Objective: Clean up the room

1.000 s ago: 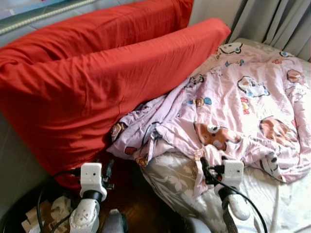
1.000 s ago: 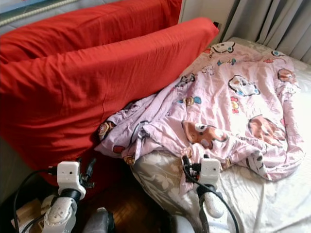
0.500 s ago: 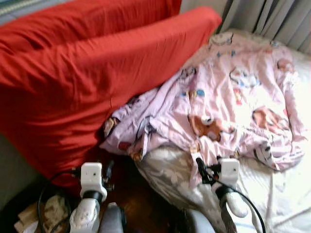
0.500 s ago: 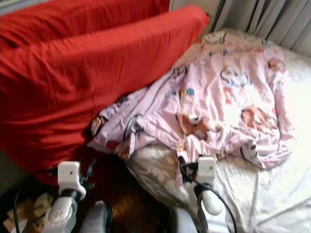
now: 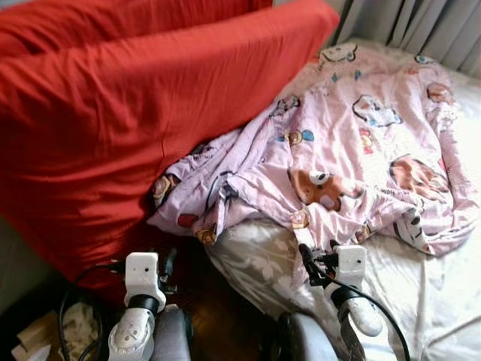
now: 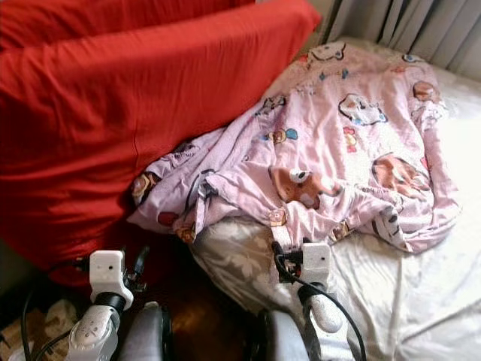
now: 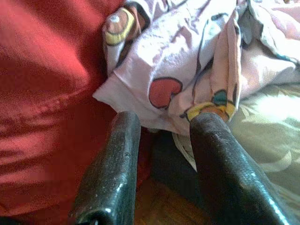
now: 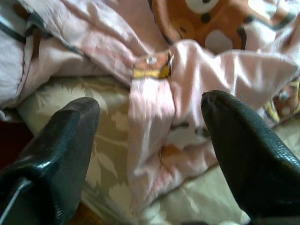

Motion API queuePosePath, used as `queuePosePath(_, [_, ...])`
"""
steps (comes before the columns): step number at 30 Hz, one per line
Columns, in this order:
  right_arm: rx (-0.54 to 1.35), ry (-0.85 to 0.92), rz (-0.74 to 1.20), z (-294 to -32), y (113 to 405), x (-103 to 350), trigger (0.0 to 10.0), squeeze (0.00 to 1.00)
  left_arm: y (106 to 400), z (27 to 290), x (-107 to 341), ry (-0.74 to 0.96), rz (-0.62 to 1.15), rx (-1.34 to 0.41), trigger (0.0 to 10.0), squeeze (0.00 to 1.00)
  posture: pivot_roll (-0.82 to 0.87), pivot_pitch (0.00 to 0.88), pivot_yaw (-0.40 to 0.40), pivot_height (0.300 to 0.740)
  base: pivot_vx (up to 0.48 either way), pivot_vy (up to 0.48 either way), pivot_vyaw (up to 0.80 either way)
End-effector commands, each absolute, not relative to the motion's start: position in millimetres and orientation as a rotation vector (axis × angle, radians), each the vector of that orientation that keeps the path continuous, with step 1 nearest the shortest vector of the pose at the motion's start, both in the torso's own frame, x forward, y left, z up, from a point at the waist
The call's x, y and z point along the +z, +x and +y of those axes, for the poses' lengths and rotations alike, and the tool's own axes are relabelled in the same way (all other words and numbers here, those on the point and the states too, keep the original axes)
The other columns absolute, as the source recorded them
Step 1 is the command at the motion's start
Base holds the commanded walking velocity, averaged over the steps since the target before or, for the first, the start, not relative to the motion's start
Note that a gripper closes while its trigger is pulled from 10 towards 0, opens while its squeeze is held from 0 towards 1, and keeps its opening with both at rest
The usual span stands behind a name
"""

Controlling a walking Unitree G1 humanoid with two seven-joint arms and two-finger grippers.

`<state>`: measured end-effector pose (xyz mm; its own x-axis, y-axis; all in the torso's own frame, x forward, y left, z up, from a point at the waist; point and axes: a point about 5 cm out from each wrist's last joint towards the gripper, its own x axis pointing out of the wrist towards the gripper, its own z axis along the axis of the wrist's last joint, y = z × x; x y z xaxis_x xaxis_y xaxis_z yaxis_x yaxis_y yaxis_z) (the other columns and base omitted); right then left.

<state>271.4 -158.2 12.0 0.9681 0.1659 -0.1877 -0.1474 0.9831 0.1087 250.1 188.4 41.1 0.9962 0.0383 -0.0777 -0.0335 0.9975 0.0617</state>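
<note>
Both grippers spread: right gripper [image 8: 150, 154] straddles blanket [image 5: 353, 150] hem dead ahead, nearer than left gripper [image 7: 161, 159] at its corner.

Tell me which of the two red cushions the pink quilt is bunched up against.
The front cushion, the nearer and lower one. The quilt is crumpled against its lower edge; the back cushion stands behind it, away from the quilt.

you see two big plain red fabric cushions [image 5: 128, 113] against a crumpled pale pink cotton quilt [image 5: 361, 150] printed with brown bears, white cartoon animals and small red and blue motifs. the bed sheet [image 5: 259, 267] under it is grey-beige with pale leaves. the floor [image 5: 218, 316] is dark brown wood; grey curtains [image 5: 421, 26] hang behind.
</note>
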Motion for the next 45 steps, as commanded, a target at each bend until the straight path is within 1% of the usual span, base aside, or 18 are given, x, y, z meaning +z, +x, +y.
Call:
queuePosePath(1, [0.170,0.111,0.241,-158.0,266.1,4.1,10.0,0.00,248.5,185.7,39.8,0.051,0.090,0.027,10.0,0.00,0.13,0.218,-0.076,0.607,0.000,0.000,0.00])
queuePosePath(7, [0.313,0.090,0.297,-144.3,259.7,-3.9,10.0,0.00,250.0,183.9,39.0,0.052,0.096,0.020,10.0,0.00,0.12,0.212,-0.072,0.607,0.000,0.000,0.00])
queuePosePath(11, [0.334,0.095,0.293,-142.0,258.4,-4.2,10.0,0.00,250.4,182.9,38.5,0.052,0.100,0.014,10.0,0.00,0.12,0.209,-0.070,0.607,0.000,0.000,0.00])
queuePosePath(14, [0.368,0.084,0.277,-138.6,255.0,-4.0,10.0,0.00,250.8,182.2,38.5,0.063,0.100,0.004,10.0,0.00,0.12,0.204,-0.067,0.607,0.000,0.000,0.77])
queuePosePath(16, [0.353,0.101,0.281,-138.3,253.8,-5.0,10.0,0.00,251.1,181.7,38.7,0.064,0.099,0.000,10.0,0.00,0.12,0.200,-0.064,0.607,0.000,0.000,0.68])
queuePosePath(21, [0.296,0.110,0.286,-141.7,253.3,-6.5,10.0,0.00,251.5,181.5,38.6,0.066,0.099,-0.010,10.0,0.00,0.12,0.190,-0.059,0.607,0.000,0.000,0.00])
queuePosePath(27, [0.119,0.105,0.348,-162.7,258.2,-13.7,10.0,0.00,252.4,179.9,39.0,0.072,0.098,-0.022,10.0,0.00,0.12,0.185,-0.058,0.607,0.000,0.000,0.00])
queuePosePath(30, [0.052,0.155,0.385,-166.6,261.5,-16.0,10.0,0.00,253.3,180.1,39.8,0.076,0.097,-0.026,10.0,0.00,0.12,0.196,-0.057,0.607,0.000,0.000,0.00])
queuePosePath(33, [0.072,0.170,0.443,-160.6,263.4,-20.1,10.0,0.00,253.2,180.6,39.7,0.078,0.099,-0.026,10.0,0.00,0.12,0.203,-0.057,0.607,0.000,0.000,0.00])
queuePosePath(37, [0.082,0.177,0.468,-155.4,264.0,-22.2,10.0,0.00,252.7,180.4,39.5,0.078,0.101,-0.027,10.0,0.00,0.13,0.207,-0.058,0.607,0.000,0.000,0.00])
queuePosePath(45, [0.112,0.148,0.457,-146.6,273.0,-16.7,10.0,0.00,251.2,181.5,40.5,0.086,0.098,-0.029,10.0,0.00,0.14,0.222,-0.061,0.607,0.273,0.000,0.00])
